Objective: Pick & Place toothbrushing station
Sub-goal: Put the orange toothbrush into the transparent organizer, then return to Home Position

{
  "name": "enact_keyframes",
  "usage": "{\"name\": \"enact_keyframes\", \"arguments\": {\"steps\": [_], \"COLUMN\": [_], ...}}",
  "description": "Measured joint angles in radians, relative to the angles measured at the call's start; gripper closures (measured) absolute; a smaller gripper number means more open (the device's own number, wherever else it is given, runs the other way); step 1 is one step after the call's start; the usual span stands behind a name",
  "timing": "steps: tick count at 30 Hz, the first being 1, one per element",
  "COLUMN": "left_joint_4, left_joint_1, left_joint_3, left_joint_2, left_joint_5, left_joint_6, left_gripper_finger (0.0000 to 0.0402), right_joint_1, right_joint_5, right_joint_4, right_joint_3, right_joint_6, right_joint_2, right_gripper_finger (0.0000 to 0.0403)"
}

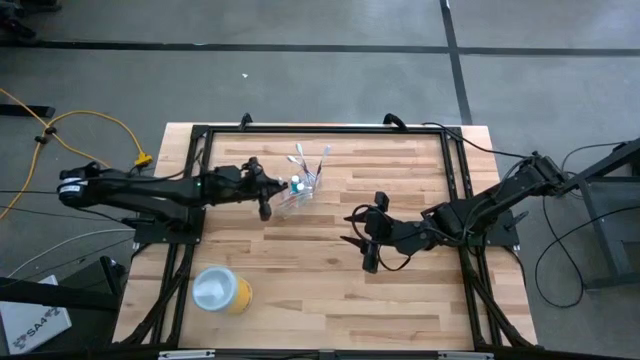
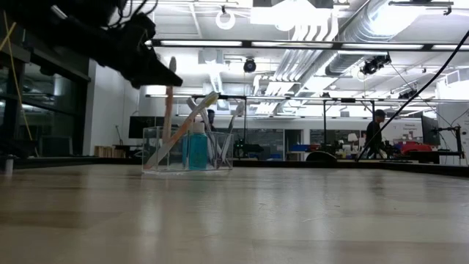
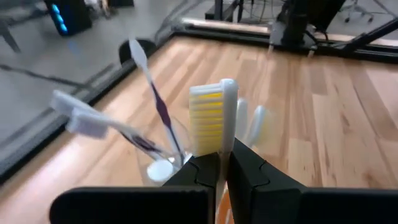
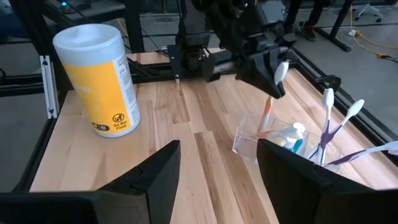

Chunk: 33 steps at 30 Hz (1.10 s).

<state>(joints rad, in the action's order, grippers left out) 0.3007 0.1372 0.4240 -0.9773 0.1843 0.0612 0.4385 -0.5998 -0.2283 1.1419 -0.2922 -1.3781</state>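
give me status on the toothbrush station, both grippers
Left gripper shut on orange toothbrush, over clear cup. Right gripper open, waiting mid-table. Yellow canister off to the side, nothing blocking.

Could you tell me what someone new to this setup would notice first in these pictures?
First, the left pincer at the table's far middle, shut on an orange toothbrush standing in the clear cup among other brushes and a blue tube. Next, the yellow canister at the near left, and the open right pincer waiting mid-table.
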Motion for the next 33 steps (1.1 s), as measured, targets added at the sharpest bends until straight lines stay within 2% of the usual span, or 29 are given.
{"name": "enact_keyframes", "arguments": {"steps": [13,20,33], "left_joint_4": [0.015,0.006,0.005], "left_joint_1": [0.051,0.059,0.059], "left_joint_3": [0.004,0.002,0.000], "left_joint_2": [-0.118,-0.126,-0.127], "left_joint_5": [-0.131,-0.149,-0.149], "left_joint_6": [0.094,0.150,0.119], "left_gripper_finger": [0.0393,0.0365,0.0297], "right_joint_1": [0.000,0.000,0.000], "right_joint_5": [0.004,0.024,0.053], "right_joint_4": [0.000,-0.001,-0.002], "right_joint_3": [0.000,0.000,0.000], "right_joint_6": [-0.003,-0.008,-0.026], "right_joint_2": [-0.004,-0.004,-0.004], "right_gripper_finger": [0.0199,0.0199,0.0199]}}
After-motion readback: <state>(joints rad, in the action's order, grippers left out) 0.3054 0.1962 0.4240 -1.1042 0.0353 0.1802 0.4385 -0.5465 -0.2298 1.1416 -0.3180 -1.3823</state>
